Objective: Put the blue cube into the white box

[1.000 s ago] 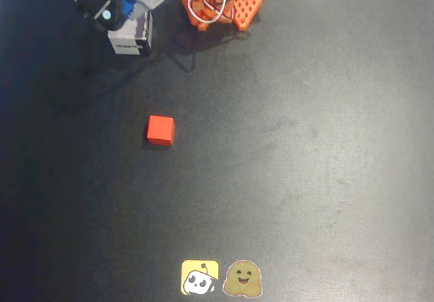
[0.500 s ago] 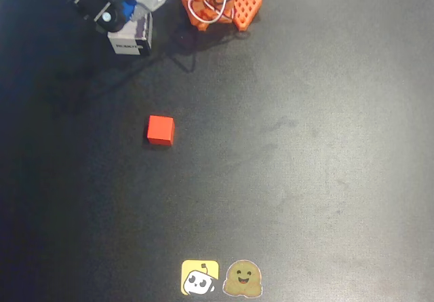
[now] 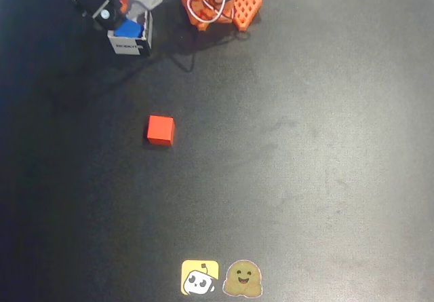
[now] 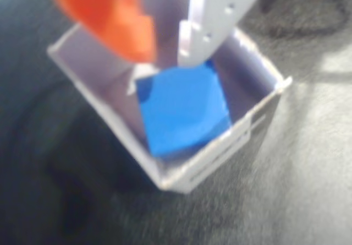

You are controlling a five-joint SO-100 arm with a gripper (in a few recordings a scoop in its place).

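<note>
Now the blue cube [image 4: 181, 110] lies inside the white box [image 4: 220, 151], just below the tool [image 4: 159, 47], whose fingers are nearly shut.

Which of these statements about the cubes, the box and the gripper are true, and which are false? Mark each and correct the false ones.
1. The blue cube lies inside the white box. True.
2. The red cube sits in the white box. False: it lies apart on the black table, in the overhead view below the box.
3. The gripper is nearly shut above the box. True.
4. The gripper clamps the blue cube. False: its fingers are nearly shut above it.
5. Two stickers lie at the table's lower edge in the overhead view. True.
</note>
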